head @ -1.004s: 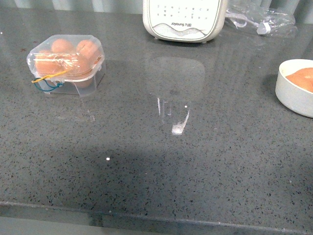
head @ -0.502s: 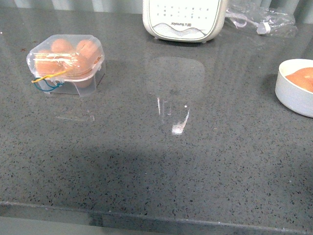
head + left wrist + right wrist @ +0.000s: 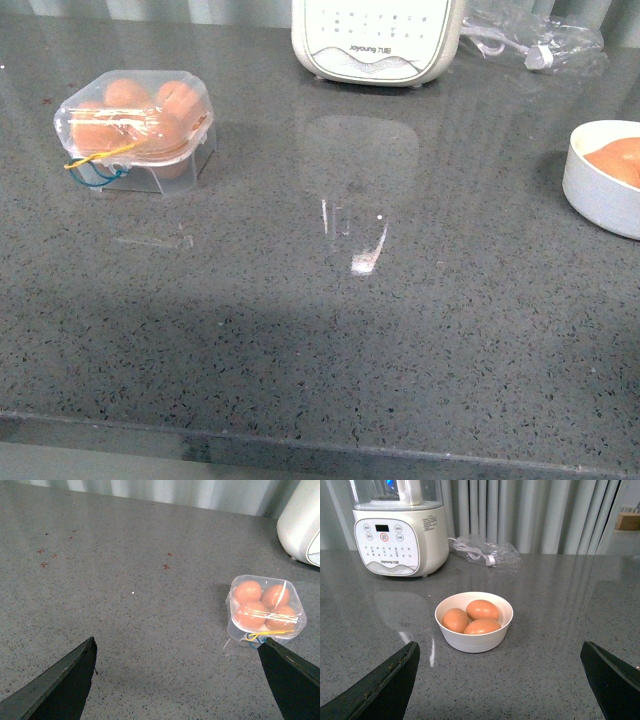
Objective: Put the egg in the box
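Note:
The clear box (image 3: 135, 125) stands at the left of the grey counter with its lid down, a yellow and a blue band round it, and several brown eggs inside. It also shows in the left wrist view (image 3: 265, 609). A white bowl (image 3: 474, 637) holds three brown eggs (image 3: 481, 609); in the front view the bowl (image 3: 600, 190) is at the right edge. My left gripper (image 3: 177, 680) is open and empty, short of the box. My right gripper (image 3: 500, 685) is open and empty, short of the bowl. Neither arm shows in the front view.
A white blender base (image 3: 375, 40) stands at the back centre, also in the right wrist view (image 3: 400, 537). A crumpled clear bag (image 3: 535, 40) lies behind the bowl. The counter's front edge (image 3: 320, 445) runs along the bottom. Curtains hang behind.

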